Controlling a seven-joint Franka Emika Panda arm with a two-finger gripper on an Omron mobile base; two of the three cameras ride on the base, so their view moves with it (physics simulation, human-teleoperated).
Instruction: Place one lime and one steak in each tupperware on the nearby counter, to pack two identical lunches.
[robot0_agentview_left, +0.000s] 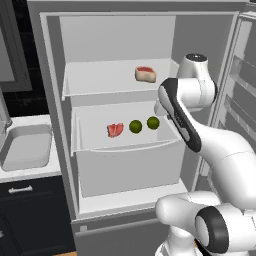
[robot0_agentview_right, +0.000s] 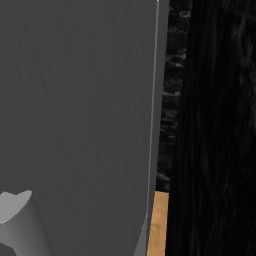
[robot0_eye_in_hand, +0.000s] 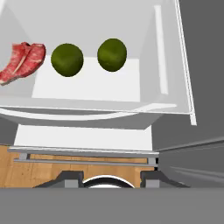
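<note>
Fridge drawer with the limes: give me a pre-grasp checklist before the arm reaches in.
1. Fridge door open: ok.
2. Two round dark-green limes lie apart in the white drawer: ok.
3. Flat pink-red steak beside the limes, apart from them: ok.
4. Thick tan-sided steak on the upper shelf: ok.
5. Gripper outside the drawer, nothing between its tips: ok.
6. Light-grey tupperware tray on the white counter holds nothing: ok.

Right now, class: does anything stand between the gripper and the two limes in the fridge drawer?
Nothing visible does. In the hand view the gripper looks down over the drawer's front wall at both limes, which lie uncovered. The flat steak sits beside them, not in front.
</note>
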